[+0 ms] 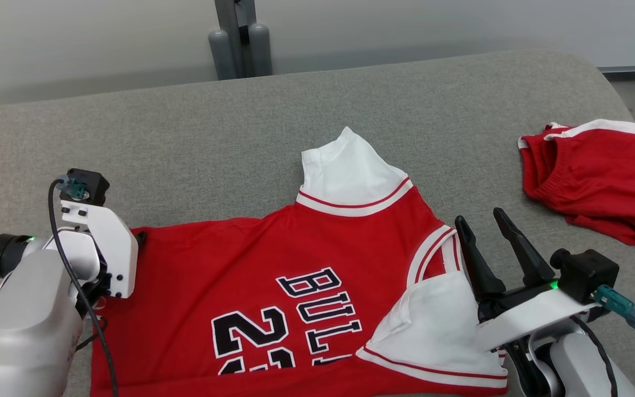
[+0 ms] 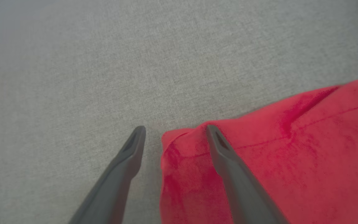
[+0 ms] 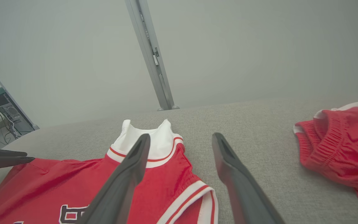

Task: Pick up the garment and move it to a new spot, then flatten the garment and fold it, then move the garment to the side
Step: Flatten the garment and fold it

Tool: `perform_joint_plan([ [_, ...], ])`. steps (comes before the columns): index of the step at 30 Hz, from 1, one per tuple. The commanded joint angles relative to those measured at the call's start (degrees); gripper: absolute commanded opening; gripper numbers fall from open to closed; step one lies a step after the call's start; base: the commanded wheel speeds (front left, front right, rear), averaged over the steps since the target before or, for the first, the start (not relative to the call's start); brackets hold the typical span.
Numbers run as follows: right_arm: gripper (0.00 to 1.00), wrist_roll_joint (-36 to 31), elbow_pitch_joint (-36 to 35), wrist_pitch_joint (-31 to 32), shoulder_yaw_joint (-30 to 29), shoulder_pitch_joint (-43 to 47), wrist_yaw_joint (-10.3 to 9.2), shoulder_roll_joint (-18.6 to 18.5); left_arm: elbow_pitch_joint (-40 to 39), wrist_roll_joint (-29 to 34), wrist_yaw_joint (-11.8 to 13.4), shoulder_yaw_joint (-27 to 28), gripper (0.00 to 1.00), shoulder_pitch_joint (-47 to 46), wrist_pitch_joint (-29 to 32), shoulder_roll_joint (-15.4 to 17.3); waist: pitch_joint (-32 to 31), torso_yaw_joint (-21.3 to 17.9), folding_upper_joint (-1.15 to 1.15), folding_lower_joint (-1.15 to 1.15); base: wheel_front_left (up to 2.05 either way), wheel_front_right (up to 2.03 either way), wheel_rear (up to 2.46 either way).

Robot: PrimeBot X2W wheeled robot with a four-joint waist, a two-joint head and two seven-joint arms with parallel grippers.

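The left end effector (image 2: 176, 128), released, is set astride the jersey's (image 1: 273, 264) corner. The jersey is spread on the surface (image 1: 185, 138), its bottom cut off from view. The right end effector (image 1: 480, 216) is held open alongside; shorts (image 1: 598, 176) are bunched beyond.

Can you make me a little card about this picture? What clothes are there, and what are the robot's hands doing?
surface: gray cloth table
shirt: red and white, black letters facing up, spread out in the middle
shorts: red, crumpled, apart from the shirt on the robot's right
left gripper: open, over the shirt's corner, one finger above red cloth, one above the table
right gripper: open, beside the white sleeve, holding nothing
folded yet: no
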Motion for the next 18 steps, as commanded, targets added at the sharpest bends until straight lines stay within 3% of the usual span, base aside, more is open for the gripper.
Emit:
perform_joint_plan([
  [1,1.00,0.3,0.1,-0.1,0.0,-0.7,0.08,-0.6,0.1,-0.9,0.0,-1.0,1.00,-0.9,1.0,0.9,0.4,-0.4,0.00,0.00,0.00,0.00,0.00],
  [14,1.00,-0.1,0.3,-0.1,0.0,-2.9,0.08,-0.8,1.5,-8.5,0.0,-6.7,0.98,-4.6,6.1,3.5,2.9,-0.7,0.00,0.00,0.00,0.00,0.00],
  [15,1.00,-0.1,0.5,-0.1,-0.1,-3.0,0.08,-0.9,1.4,-8.9,0.0,-7.0,0.26,-4.8,6.2,3.4,3.1,-0.6,0.00,0.00,0.00,0.00,0.00],
  [16,1.00,-0.1,0.6,-0.1,-0.1,-3.3,0.08,-1.0,1.1,-9.5,0.0,-7.5,0.00,-4.6,6.7,3.1,3.3,-0.4,0.00,0.00,0.00,0.00,0.00],
  [18,1.00,-0.2,0.9,-0.1,0.0,-4.0,0.08,-1.4,0.8,-10.9,0.0,-8.2,0.00,-4.6,8.0,3.2,3.7,-0.1,0.00,0.00,0.00,0.00,0.00],
])
